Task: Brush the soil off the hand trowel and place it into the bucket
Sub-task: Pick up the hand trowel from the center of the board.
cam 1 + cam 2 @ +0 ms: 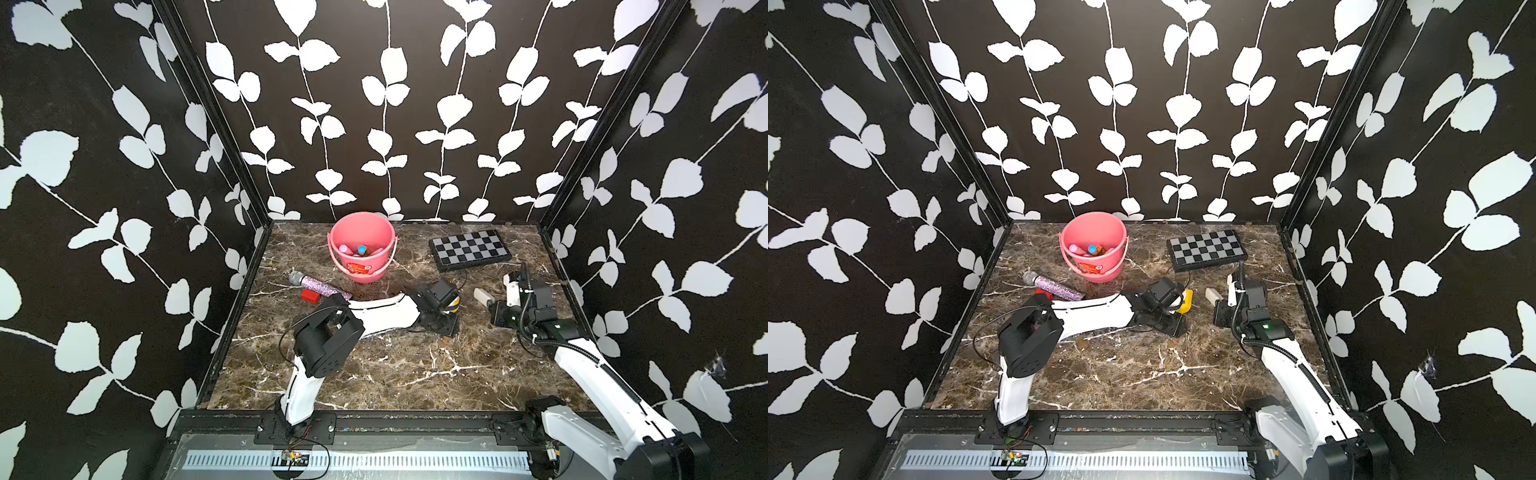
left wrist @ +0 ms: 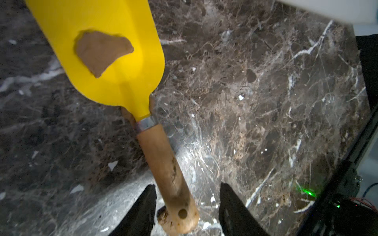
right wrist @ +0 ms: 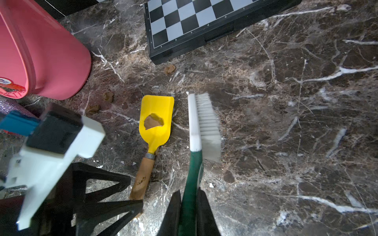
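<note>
The hand trowel [image 3: 156, 122] lies on the marble table, with a yellow blade [image 2: 114, 40] and a wooden handle [image 2: 163, 163]. One flat brown lump of soil [image 2: 102, 51] sits on the blade. My left gripper [image 2: 187, 186] is open; its jaws stand either side of the handle's end, with a gap showing on one side. My right gripper [image 3: 188, 192] is shut on the green handle of a white-bristled brush [image 3: 204, 124], whose head hangs just beside the blade. The pink bucket [image 1: 374, 226] stands upright at the back, beyond the trowel.
A chessboard [image 1: 469, 249] lies at the back right. A glittery microphone [image 1: 320, 284] and a red block [image 1: 311, 296] lie left of the left arm. Loose soil lumps [image 3: 169, 69] dot the table between bucket and trowel. Small coloured items lie inside the bucket.
</note>
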